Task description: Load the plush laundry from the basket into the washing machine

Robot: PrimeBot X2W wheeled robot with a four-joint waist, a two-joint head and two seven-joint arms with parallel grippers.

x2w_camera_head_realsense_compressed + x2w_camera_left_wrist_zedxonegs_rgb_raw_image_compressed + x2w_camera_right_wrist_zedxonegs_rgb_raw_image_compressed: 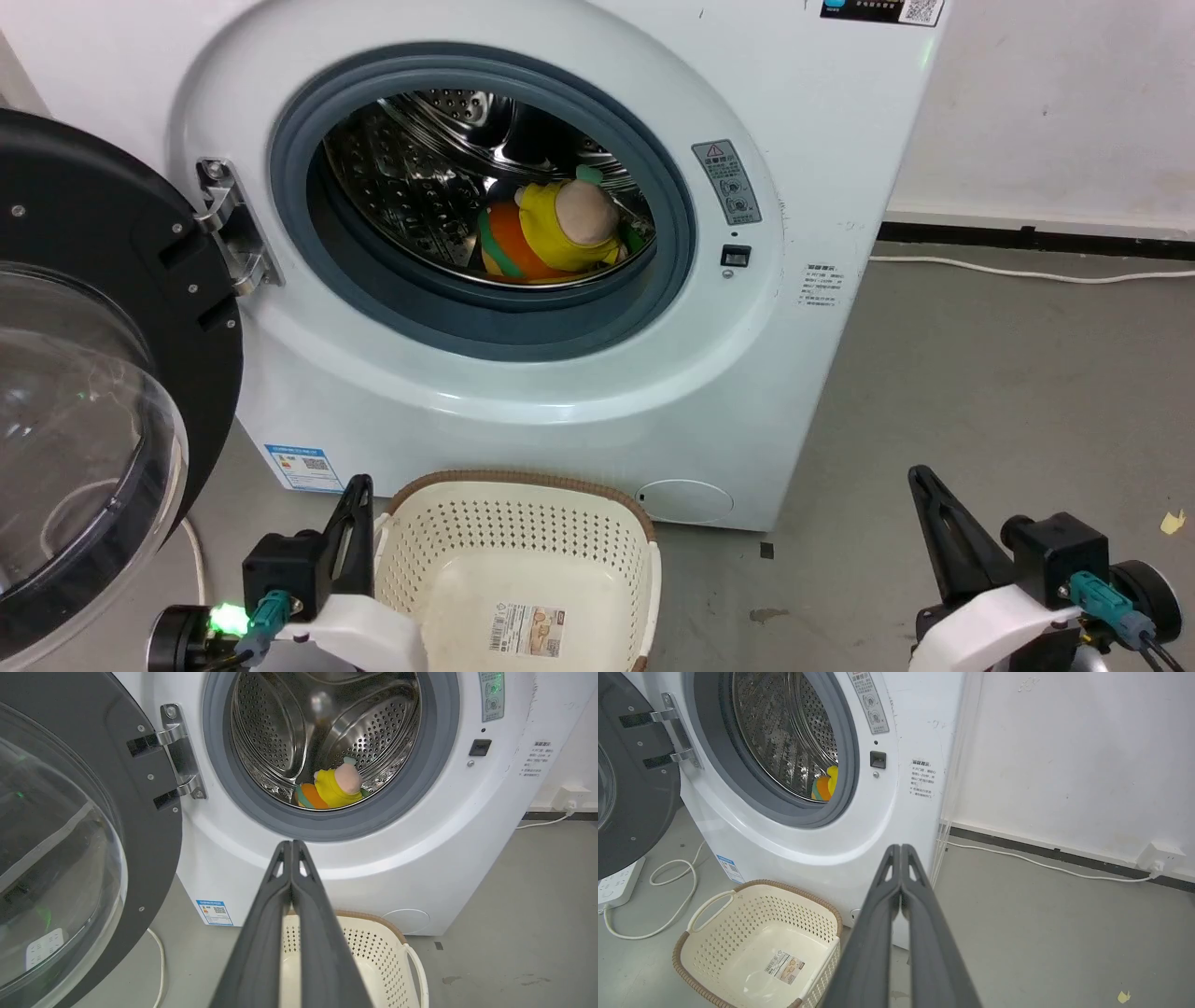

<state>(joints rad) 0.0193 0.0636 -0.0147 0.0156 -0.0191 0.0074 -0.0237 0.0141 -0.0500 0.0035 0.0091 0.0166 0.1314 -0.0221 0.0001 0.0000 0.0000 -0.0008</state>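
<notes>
While both arms hang low in front of the washing machine (560,411), the plush laundry (551,233) lies inside the steel drum (401,177). It's on the drum btm toward the right, pale pink head facing the opening, yellow top & orange body behind it. The door (103,373) stands wide open on the left, hung on its metal hinge (233,233).

The basket (523,537) sits upright on the grey floor (980,401), just in front of the washer's base, its bare btm showing the printed label (527,627).

Left jaws: fingers (266,933) pressed together tip to tip, gripping nothing. In head view they're just beside the basket's left rim; can't tell if touching. Right jaws: same, fingers (873,938) shut tight w/ nothing between them, off to the right over bare floor, well apart from the basket.

Misc: a white cable (1027,273) runs along the floor by the wall on the right, ending at a wall socket (1160,856). A power strip (616,882) w/ a looped cord (672,891) lies on the floor below the open door. A small yellow scrap (1173,523) is on the floor near the right arm.
</notes>
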